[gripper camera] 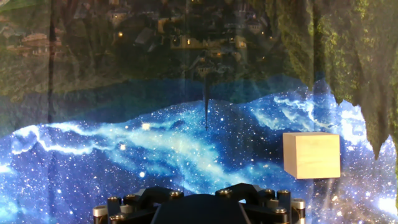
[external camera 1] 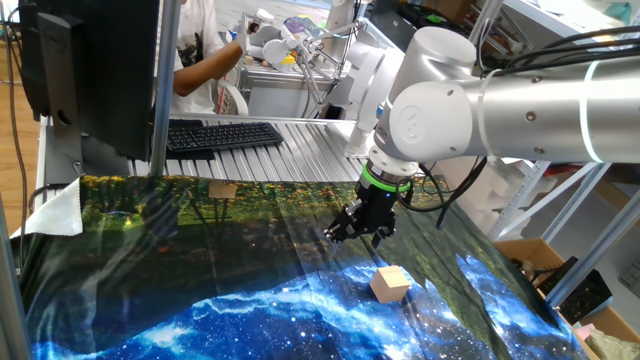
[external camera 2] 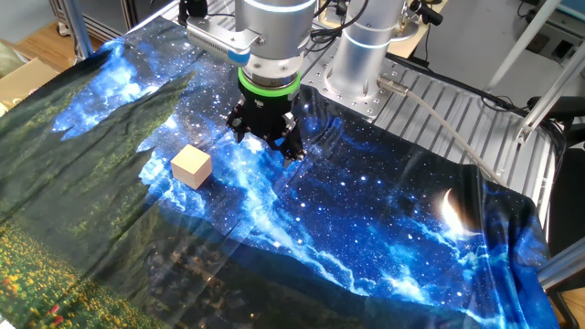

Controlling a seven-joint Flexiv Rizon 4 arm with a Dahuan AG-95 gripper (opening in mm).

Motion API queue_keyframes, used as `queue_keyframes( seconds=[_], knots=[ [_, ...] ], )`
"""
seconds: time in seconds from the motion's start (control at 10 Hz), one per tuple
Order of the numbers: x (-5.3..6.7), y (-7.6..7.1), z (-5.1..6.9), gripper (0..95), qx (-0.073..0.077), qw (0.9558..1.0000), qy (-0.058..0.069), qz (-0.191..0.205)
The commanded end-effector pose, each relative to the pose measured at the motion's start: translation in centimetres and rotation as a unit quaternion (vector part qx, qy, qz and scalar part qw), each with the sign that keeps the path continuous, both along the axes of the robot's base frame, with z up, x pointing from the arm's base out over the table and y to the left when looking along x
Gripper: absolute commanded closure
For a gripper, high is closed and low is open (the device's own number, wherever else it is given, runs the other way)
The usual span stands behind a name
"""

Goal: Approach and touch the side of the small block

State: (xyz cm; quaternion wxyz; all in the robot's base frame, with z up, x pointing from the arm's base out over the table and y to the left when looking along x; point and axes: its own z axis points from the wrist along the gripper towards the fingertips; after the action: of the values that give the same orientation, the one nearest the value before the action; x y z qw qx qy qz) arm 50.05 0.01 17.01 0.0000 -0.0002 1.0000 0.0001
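Note:
The small block [external camera 1: 390, 284] is a plain light-tan wooden cube standing on the galaxy-print cloth. It also shows in the other fixed view [external camera 2: 191, 166] and in the hand view [gripper camera: 311, 155], at the right. My gripper [external camera 1: 358, 232] hangs well above the cloth, a short way from the block and not touching it. In the other fixed view my gripper [external camera 2: 265, 142] is to the right of the cube. In the hand view my gripper [gripper camera: 198, 211] shows as one dark mass at the bottom edge, with the jaws open and nothing between them.
A flat tan rectangle [external camera 1: 222, 190] lies at the cloth's far edge. A keyboard [external camera 1: 222, 134] and a monitor [external camera 1: 90, 70] stand behind the cloth. A person [external camera 1: 200, 60] works at the back. The robot base [external camera 2: 366, 55] stands nearby, and a cardboard box [external camera 1: 530, 262] is at the right.

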Motion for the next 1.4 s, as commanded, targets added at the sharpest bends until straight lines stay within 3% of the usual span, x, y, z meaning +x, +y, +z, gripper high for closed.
queue_keyframes(
  seconds=[0.1,0.2,0.8,1.4],
  knots=[
    [-0.05,-0.01,-0.01,0.0,0.042,0.9989,-0.014,0.018],
    [-0.05,-0.02,-0.02,95.0,0.065,0.9978,-0.013,0.011],
    [-0.04,-0.04,-0.03,95.0,0.047,0.9987,-0.009,0.018],
    [0.03,-0.59,-0.73,95.0,0.042,0.9988,-0.013,0.023]
  ],
)
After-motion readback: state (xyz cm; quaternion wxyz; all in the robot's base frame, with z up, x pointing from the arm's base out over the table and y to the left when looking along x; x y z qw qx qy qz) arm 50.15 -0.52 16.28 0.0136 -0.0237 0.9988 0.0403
